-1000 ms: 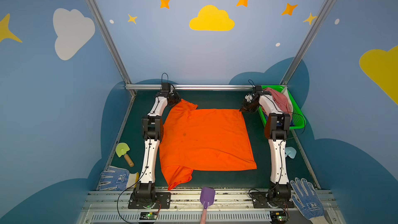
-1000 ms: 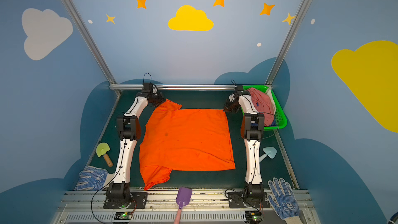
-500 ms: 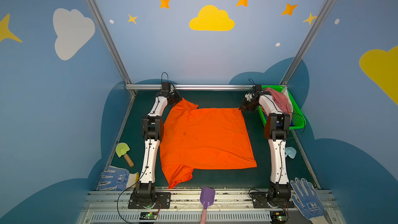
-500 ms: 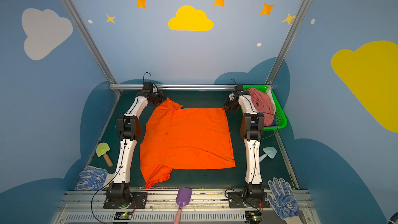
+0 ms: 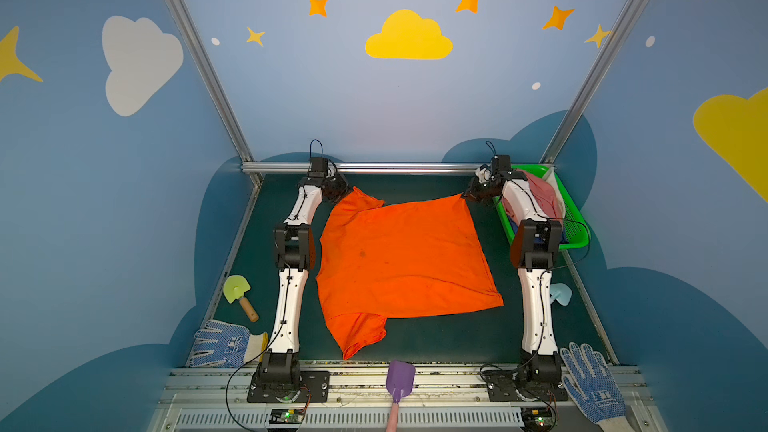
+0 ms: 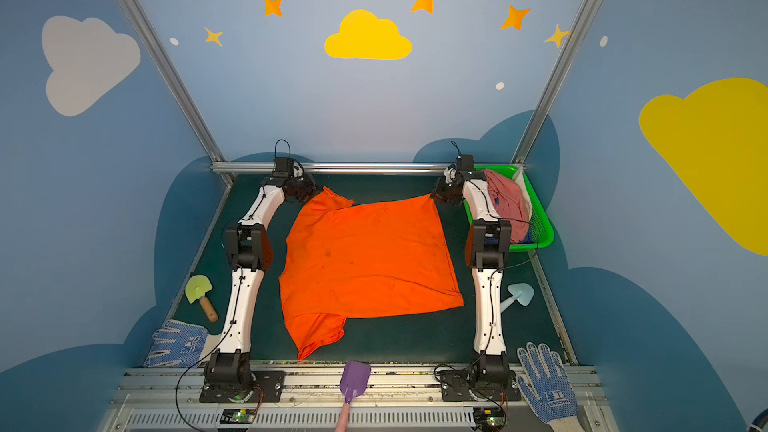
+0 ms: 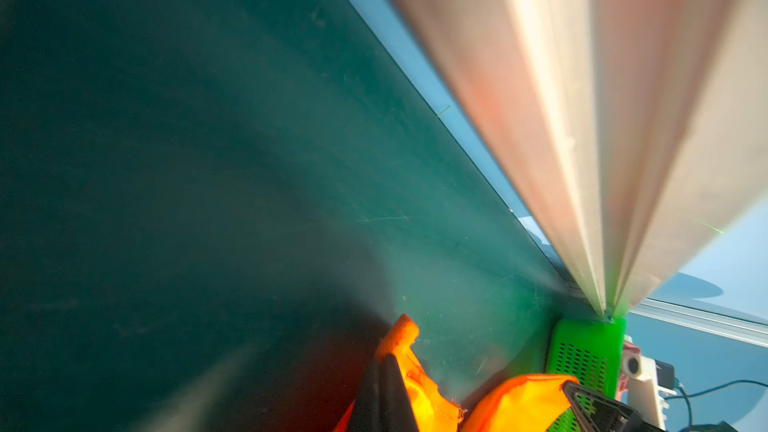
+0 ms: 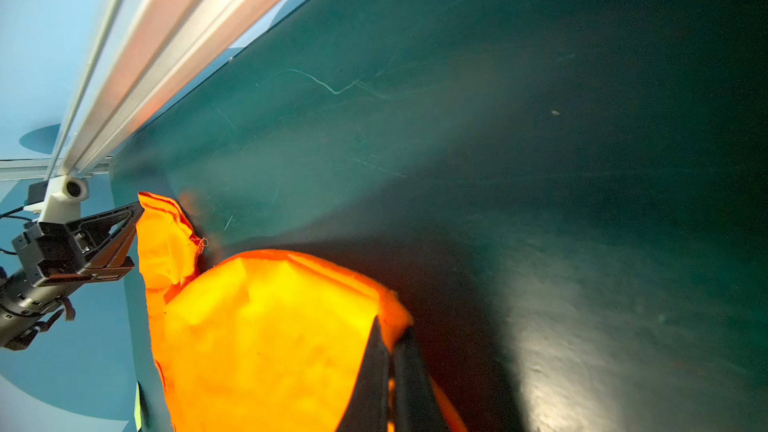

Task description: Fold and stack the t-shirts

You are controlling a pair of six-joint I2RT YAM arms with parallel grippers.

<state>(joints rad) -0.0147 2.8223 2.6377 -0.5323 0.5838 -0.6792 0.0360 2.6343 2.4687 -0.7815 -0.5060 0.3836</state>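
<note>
The desk [image 5: 415, 351] is carrying the orange t-shirt [image 5: 399, 259], which is lying spread across its middle. The green basket [image 5: 577, 222] in the far right corner is holding the pink t-shirt [image 5: 540, 197]. The left gripper [image 5: 348, 192] is clamping the far sleeve and the right gripper [image 5: 466, 196] the far hem corner (both wrist views are showing cloth pinched between closed jaws). Spreading is judged to be ending; the first fold is calling for both arms carrying that far edge evenly toward the near edge.
</note>
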